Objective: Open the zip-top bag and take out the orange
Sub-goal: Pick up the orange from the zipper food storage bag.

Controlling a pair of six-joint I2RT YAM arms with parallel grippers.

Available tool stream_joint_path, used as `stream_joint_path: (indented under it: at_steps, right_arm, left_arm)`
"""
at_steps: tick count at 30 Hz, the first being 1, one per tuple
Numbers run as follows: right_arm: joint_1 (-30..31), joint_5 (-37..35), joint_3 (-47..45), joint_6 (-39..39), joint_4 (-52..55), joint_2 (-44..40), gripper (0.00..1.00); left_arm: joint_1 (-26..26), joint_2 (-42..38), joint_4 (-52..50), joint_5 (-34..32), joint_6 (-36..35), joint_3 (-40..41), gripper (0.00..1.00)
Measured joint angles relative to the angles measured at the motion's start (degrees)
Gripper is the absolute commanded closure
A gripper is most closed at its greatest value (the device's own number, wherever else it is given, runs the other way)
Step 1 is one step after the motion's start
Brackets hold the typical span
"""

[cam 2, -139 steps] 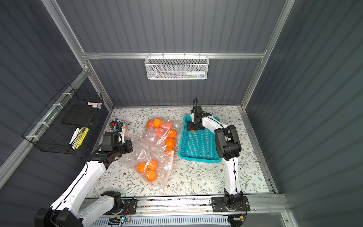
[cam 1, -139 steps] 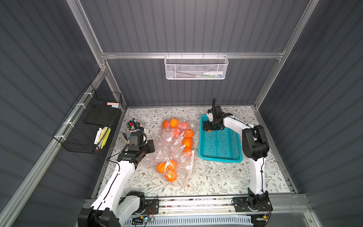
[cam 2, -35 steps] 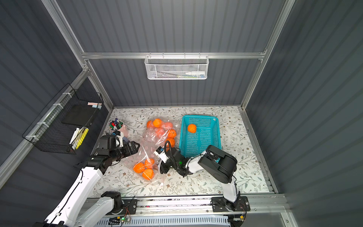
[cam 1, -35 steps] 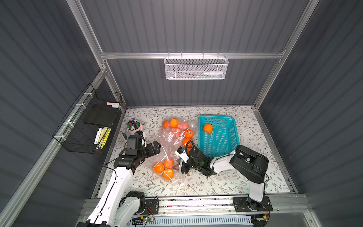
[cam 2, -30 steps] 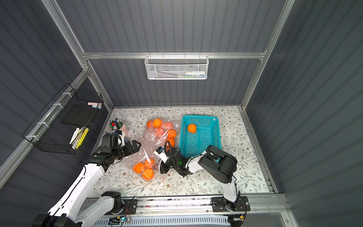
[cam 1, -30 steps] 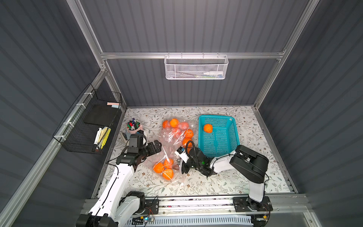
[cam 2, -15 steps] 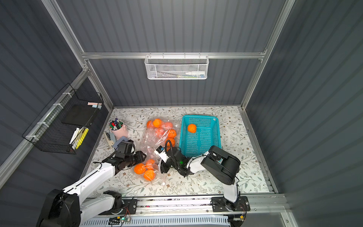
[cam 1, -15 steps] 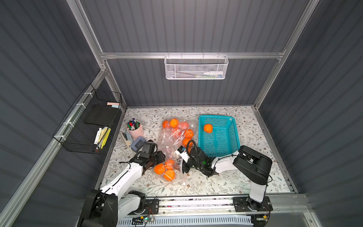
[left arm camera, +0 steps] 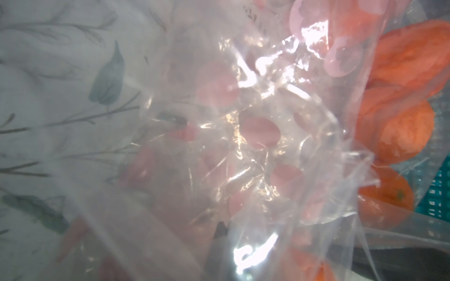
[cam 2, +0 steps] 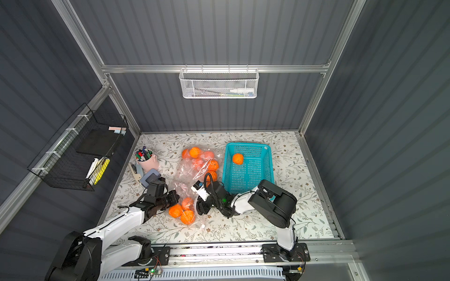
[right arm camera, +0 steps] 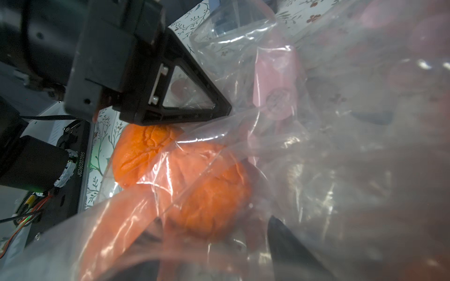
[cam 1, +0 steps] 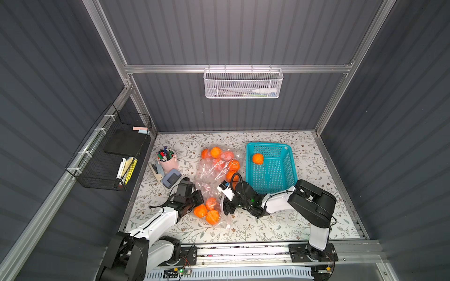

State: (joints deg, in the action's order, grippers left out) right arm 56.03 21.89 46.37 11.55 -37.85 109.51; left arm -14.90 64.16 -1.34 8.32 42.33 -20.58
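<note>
Right wrist view looks through the crumpled film of the clear, pink-dotted zip-top bag (right arm camera: 328,121) at the nearest orange (right arm camera: 209,194). It lies straight ahead of the camera under the film, with a second orange (right arm camera: 138,150) touching it on the side toward the left arm. The left gripper (right arm camera: 219,109) sits close against that second orange with its fingers closed together. Film bunches at its tip, so I judge it is pinching the bag's wall, though the pinch itself is not sharply shown.

In both top views the right gripper (cam 1: 225,208) reaches in low from the side of the teal basket (cam 1: 267,145). It faces the left gripper across a cluster of three oranges (cam 1: 201,211) in the bag's near end on the desk (cam 1: 280,226). One dark finger (right arm camera: 287,243) shows clearly, and a darker shape under the film opposite looks like its mate, so the jaws stand apart with nothing clamped. A lone orange (cam 1: 257,159) already lies in the basket.

The coming move turns on one relation: the cluster lies directly in front of the right gripper, between the two grippers. That makes the right arm the one to reach straight ahead along its own axis. Whether its fingers are inside the bag's mouth or outside the film, I cannot tell.
</note>
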Motion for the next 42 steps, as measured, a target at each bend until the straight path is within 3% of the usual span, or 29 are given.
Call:
stream_joint_path:
  at_steps: [7,13,17,29,35,42]
  right_arm:
    - [0.2,4.3,6.4,0.7,2.0,5.0,0.24]
    - [0.4,5.0,10.4,1.4,4.5,7.6,0.4]
    - [0.6,3.3,7.7,1.2,7.6,3.3,0.43]
    - [-4.2,-1.4,4.5,-6.4,29.9,-16.0,0.43]
    - [-6.5,-0.9,3.7,-9.3,33.4,-19.2,0.38]
    - [-6.4,6.9,3.5,-9.2,34.0,-17.6,0.28]
  left_arm:
    - [0.0,0.0,3.0,0.0,0.0,1.4,1.0]
    - [0.0,-0.1,3.3,-0.5,0.0,1.7,1.0]
    - [0.0,-0.9,2.4,0.1,0.0,1.8,1.0]
    - [-2.2,-5.8,3.4,6.8,3.3,2.6,1.0]
    - [-2.3,-5.7,4.6,9.0,3.8,2.6,1.0]
    - [-0.4,-5.0,1.2,0.5,3.8,3.0,1.0]
